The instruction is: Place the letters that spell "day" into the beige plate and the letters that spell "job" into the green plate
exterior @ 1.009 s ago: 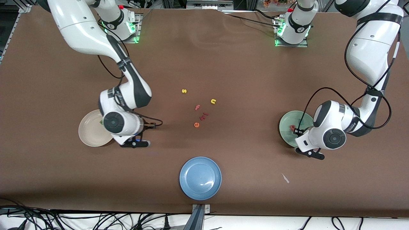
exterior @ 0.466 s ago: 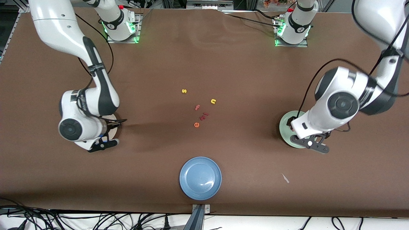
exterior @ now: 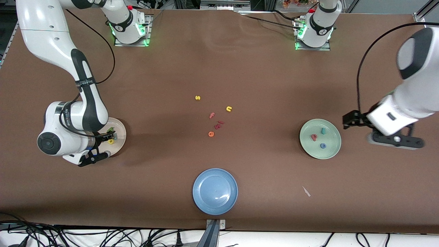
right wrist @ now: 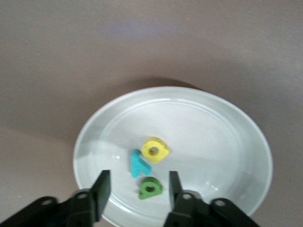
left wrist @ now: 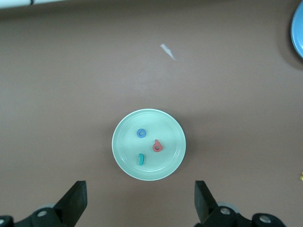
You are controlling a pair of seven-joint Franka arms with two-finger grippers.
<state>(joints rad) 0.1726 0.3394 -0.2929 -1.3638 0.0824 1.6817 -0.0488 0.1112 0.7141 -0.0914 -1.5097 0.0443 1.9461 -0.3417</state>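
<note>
The beige plate [exterior: 120,128] [right wrist: 213,142] holds the yellow "a" [exterior: 110,141] [right wrist: 155,149], the teal "y" [right wrist: 138,163] and the green "d" [right wrist: 150,188]. My right gripper [exterior: 107,135] [right wrist: 138,176] hangs low over this plate, open. The "d" lies loose on the plate between its fingers. The green plate [exterior: 331,149] [left wrist: 165,125] holds the pinkish-red "b" [exterior: 313,137] [left wrist: 157,146], the teal "j" [exterior: 322,130] [left wrist: 141,159] and the blue "o" [exterior: 322,145] [left wrist: 140,134]. My left gripper [exterior: 348,120] [left wrist: 139,187] is raised high beside that plate, wide open and holding nothing.
A blue plate [exterior: 215,191] [left wrist: 299,28] sits near the front edge. Loose letters lie mid-table: yellow "s" [exterior: 197,97], yellow "n" [exterior: 229,108], pinkish "f" [exterior: 212,115], orange "e" [exterior: 211,134] and small red pieces [exterior: 218,124]. A white scrap [exterior: 306,191] [left wrist: 168,51] lies nearer the front camera than the green plate.
My right arm swung over the beige plate and its fingers opened, leaving another letter with the green "d" in the plate. My left arm rose and drew away from the green plate.
</note>
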